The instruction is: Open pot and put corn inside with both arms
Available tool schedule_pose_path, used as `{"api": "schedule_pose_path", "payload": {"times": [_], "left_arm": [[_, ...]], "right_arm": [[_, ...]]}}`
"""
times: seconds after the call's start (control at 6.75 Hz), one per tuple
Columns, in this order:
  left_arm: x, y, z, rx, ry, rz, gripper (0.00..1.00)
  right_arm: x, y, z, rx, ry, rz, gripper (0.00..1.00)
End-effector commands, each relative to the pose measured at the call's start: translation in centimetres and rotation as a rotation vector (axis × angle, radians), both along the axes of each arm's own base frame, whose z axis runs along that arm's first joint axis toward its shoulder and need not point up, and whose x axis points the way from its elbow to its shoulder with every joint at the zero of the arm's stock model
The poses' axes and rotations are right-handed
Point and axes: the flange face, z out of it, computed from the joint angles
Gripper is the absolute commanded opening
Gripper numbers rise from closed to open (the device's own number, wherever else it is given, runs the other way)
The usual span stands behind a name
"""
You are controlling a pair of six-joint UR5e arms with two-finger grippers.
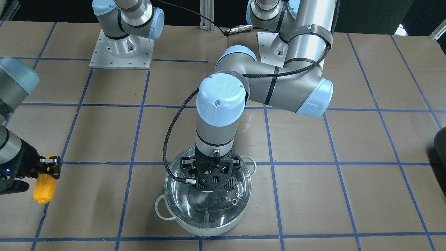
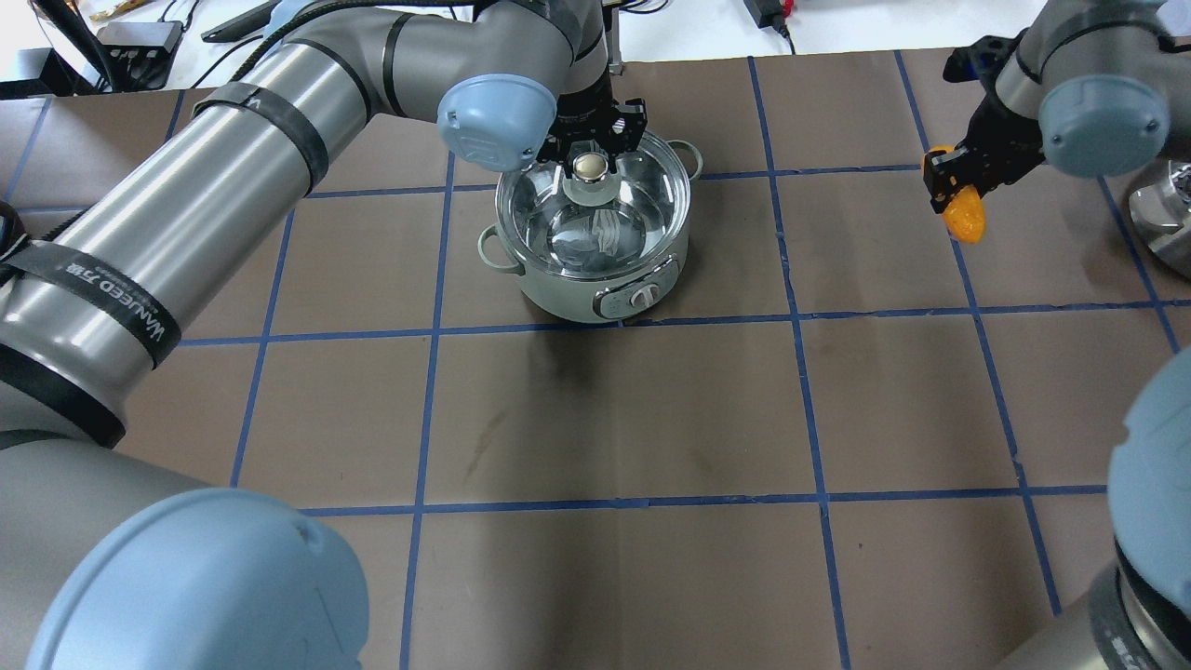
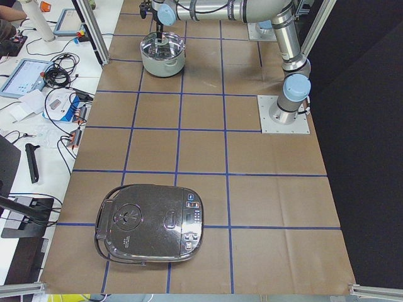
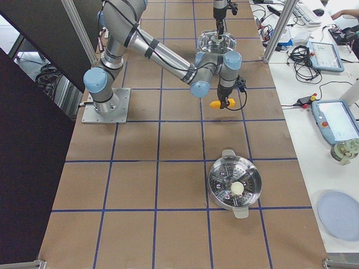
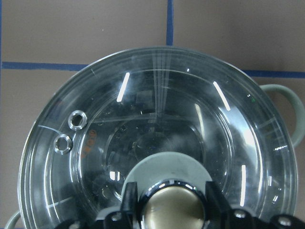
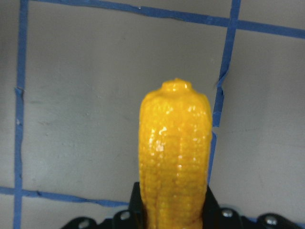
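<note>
Corn (image 6: 175, 157): one cob, long axis level, pinched around middle by right end effector (image 1: 48, 166), hanging above counter (image 2: 614, 419) near far edge. Pot (image 2: 595, 270): one, by far edge, glass lid (image 5: 157, 124) on. Left end effector (image 2: 592, 149) closed against lid knob (image 5: 170, 209). Only exterior right and top views show second steel pan (image 4: 234, 188).

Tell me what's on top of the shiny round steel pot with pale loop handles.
A round clear glass lid covers the pot, the left gripper closed on its metal knob. Through the glass nothing shows inside; the spot under the knob is hidden.
</note>
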Motion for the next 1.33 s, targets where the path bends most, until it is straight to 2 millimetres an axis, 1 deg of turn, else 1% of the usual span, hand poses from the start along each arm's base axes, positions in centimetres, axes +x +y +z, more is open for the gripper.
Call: {"api": "schedule_pose_path", "payload": {"times": [0.0,0.15,0.3,0.44,0.59,0.74,0.89,1.04,1.19], "left_arm": [[0.1,0.3,1.6,0.006,-0.002,0.001,0.17],[1.3,1.0,4.8,0.022,-0.005,0.013,0.13],[4.0,1.4,9.3,0.045,-0.014,0.026,0.13],[9.4,0.6,12.2,0.081,-0.032,0.0,0.13],[17.6,-1.6,12.2,0.096,-0.046,-0.051,0.13],[25.7,-3.7,10.7,0.113,-0.064,-0.106,0.13],[31.6,-4.3,9.0,0.132,-0.063,-0.159,0.11],[35.2,-4.5,5.4,0.127,-0.062,-0.179,0.1],[37.4,-4.3,-0.4,0.084,-0.07,-0.187,0.09]], "right_arm": [[3.0,0.4,8.1,0.014,-0.014,-0.063,0.08],[8.3,-0.4,9.6,-0.013,-0.01,-0.043,0.08],[13.5,-0.4,9.4,-0.012,-0.014,-0.052,0.08],[18.9,-0.2,8.5,-0.012,-0.031,-0.073,0.08],[24.7,-0.5,7.5,-0.044,-0.071,-0.098,0.08],[31.1,-0.6,6.1,-0.077,-0.075,-0.071,0.08],[37.0,-0.3,4.2,-0.088,-0.052,-0.052,0.08],[41.3,-0.1,2.8,-0.107,-0.058,-0.089,0.08],[42.3,0.2,1.4,-0.09,-0.056,-0.08,0.08]]}}
